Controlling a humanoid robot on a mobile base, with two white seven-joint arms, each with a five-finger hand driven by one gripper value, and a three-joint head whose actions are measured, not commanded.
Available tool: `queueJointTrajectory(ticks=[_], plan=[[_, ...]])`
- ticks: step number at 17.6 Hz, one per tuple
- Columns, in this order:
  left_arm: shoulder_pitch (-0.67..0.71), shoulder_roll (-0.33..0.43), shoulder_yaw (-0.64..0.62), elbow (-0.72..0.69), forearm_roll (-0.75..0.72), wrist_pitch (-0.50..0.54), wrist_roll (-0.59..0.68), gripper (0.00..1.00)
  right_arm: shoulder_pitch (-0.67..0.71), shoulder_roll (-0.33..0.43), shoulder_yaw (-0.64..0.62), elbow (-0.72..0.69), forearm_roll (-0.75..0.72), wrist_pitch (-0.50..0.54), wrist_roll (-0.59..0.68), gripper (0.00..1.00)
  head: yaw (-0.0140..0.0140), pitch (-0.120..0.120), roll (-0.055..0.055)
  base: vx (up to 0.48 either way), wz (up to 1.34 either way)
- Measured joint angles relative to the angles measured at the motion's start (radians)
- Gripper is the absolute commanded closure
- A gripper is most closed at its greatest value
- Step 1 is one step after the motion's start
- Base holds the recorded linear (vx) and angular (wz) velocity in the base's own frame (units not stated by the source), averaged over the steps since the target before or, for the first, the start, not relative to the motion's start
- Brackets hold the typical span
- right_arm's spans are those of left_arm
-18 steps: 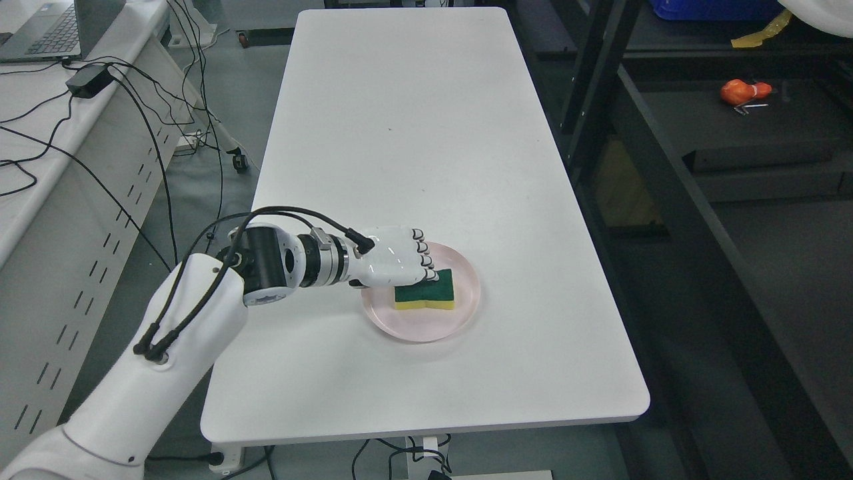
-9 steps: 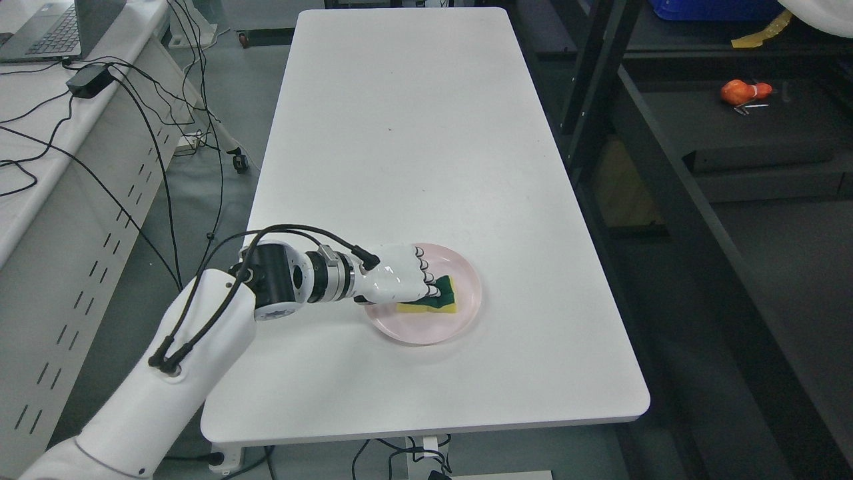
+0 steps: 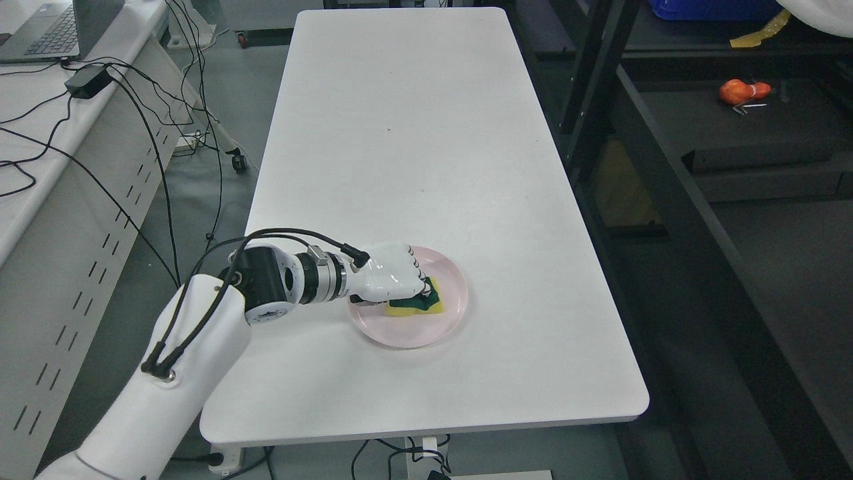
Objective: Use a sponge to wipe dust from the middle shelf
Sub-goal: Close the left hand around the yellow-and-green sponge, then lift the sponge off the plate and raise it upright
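Where the task's thing sits: sponge [image 3: 421, 303], green scrub face up with yellow foam under, lies inside the pink plate [image 3: 448, 313] on the near half of the white table [image 3: 400, 133].
sponge state: left part covered by the hand, right end and yellow edge visible; looks squeezed, cannot tell whether it is off the plate floor.
left hand [image 3: 390, 280]: over the plate's left side, knuckles up, fingers [image 3: 418, 273] curled down onto the sponge's top, gripping it.
left arm: enters from lower left, black cables looped along the forearm, wrist just outside the plate's left rim.
right arm: out of frame.
plate: flat on the table, near its front edge, roughly mid-width.
table: bare apart from the plate.
black shelving rack [image 3: 666, 200]: to the right of the table, well apart from the sponge.
orange object [image 3: 740, 90]: lies on a dark rack level, upper right.
desk [image 3: 40, 133]: at left, carries a laptop [image 3: 46, 30], a black power brick [image 3: 88, 79] and trailing cables.
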Motion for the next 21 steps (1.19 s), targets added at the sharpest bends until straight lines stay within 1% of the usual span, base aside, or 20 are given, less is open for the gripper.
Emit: queueJointTrajectory(ticks=[1, 5, 8, 10, 13, 15, 16, 18, 19, 21], plan=[[0.005, -0.002, 0.012, 0.002, 0.017, 0.0, -0.003, 0.9, 0.0, 0.0, 0.0, 0.0, 0.0, 0.0, 0.0, 0.0, 0.0, 0.0, 0.0, 0.0, 0.0], [0.03, -0.007, 0.063, 0.009, 0.081, 0.0, -0.004, 1.0, 0.0, 0.0, 0.0, 0.0, 0.0, 0.0, 0.0, 0.0, 0.0, 0.0, 0.0, 0.0, 0.0], [0.045, -0.01, 0.112, 0.018, 0.131, 0.0, -0.005, 1.0, 0.0, 0.0, 0.0, 0.0, 0.0, 0.0, 0.0, 0.0, 0.0, 0.0, 0.0, 0.0, 0.0], [0.053, -0.013, 0.158, 0.024, 0.197, 0.0, -0.005, 1.0, 0.0, 0.0, 0.0, 0.0, 0.0, 0.0, 0.0, 0.0, 0.0, 0.0, 0.0, 0.0, 0.0], [0.062, -0.026, 0.229, 0.031, 0.36, 0.002, -0.007, 1.0, 0.0, 0.0, 0.0, 0.0, 0.0, 0.0, 0.0, 0.0, 0.0, 0.0, 0.0, 0.0, 0.0], [0.077, -0.052, 0.285, 0.034, 0.497, 0.004, -0.008, 1.0, 0.0, 0.0, 0.0, 0.0, 0.0, 0.0, 0.0, 0.0, 0.0, 0.0, 0.0, 0.0, 0.0], [0.086, -0.07, 0.314, 0.035, 0.57, 0.023, -0.008, 1.0, 0.0, 0.0, 0.0, 0.0, 0.0, 0.0, 0.0, 0.0, 0.0, 0.0, 0.0, 0.0, 0.0], [0.105, -0.1, 0.379, 0.038, 0.705, 0.095, 0.008, 1.0, 0.0, 0.0, 0.0, 0.0, 0.0, 0.0, 0.0, 0.0, 0.0, 0.0, 0.0, 0.0, 0.0], [0.117, -0.115, 0.413, 0.039, 0.77, 0.138, 0.048, 1.0, 0.0, 0.0, 0.0, 0.0, 0.0, 0.0, 0.0, 0.0, 0.0, 0.0, 0.0, 0.0, 0.0], [0.143, -0.138, 0.465, 0.039, 0.902, 0.236, 0.186, 1.0, 0.0, 0.0, 0.0, 0.0, 0.0, 0.0, 0.0, 0.0, 0.0, 0.0, 0.0, 0.0, 0.0]])
